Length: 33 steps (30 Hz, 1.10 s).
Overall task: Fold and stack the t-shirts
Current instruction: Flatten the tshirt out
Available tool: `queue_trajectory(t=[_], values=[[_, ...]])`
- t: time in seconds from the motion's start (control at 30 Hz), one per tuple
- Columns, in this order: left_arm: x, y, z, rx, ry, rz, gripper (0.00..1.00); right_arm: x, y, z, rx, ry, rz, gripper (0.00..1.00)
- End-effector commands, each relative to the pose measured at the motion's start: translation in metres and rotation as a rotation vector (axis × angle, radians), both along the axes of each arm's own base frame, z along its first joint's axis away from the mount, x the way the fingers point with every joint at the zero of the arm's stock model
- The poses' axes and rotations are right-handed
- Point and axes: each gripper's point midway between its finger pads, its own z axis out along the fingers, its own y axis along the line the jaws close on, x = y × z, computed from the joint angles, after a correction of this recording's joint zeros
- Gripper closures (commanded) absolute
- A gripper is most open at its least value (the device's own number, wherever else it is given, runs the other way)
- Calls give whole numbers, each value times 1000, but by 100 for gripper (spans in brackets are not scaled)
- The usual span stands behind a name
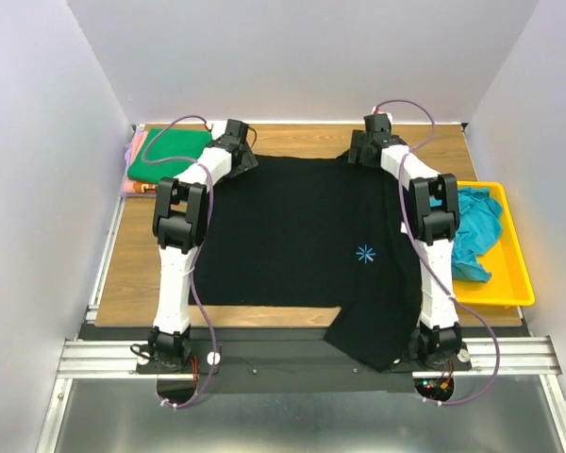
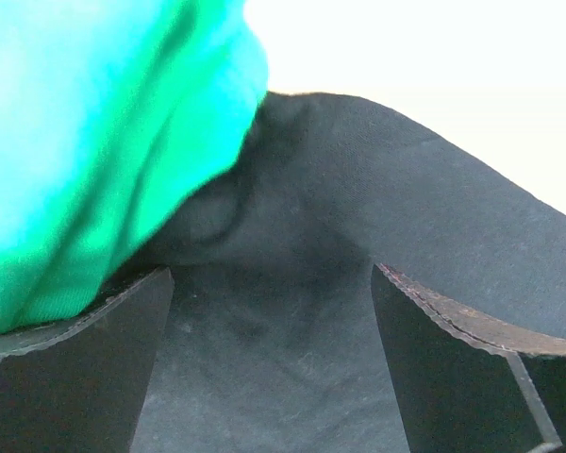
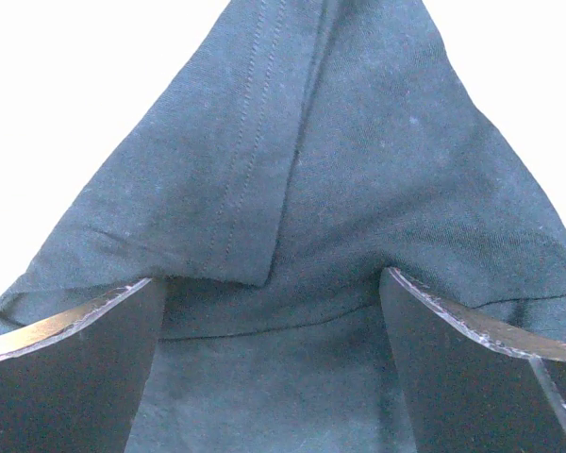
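Near sleeve dangling off the surface, the black t-shirt lies spread for folding, left pincer and right pincer parted astride its far corners.

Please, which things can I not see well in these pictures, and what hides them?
1. Orange-pink t-shirt: top view, the green t-shirt lies on it; only an edge shows.
2. Teal-blue t-shirt in the yellow tray: top view, the right arm hides part.
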Motion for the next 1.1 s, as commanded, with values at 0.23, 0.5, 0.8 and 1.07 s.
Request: queue_trajectory(t=[0.23,0.5,0.8,1.07], values=[[39,15,17,5,-38,-12,2,37,21,-4,-22,-30,258,0],[43,-13,86,-48,-162,-108,2,24,30,93,80,-160,230,0],[-42,-57,115,-130,-189,-244,2,-77,-2,121,131,-104,21,0],[-89,-27,65,-85,-100,-147,2,-137,-35,53,224,57,-192,0]])
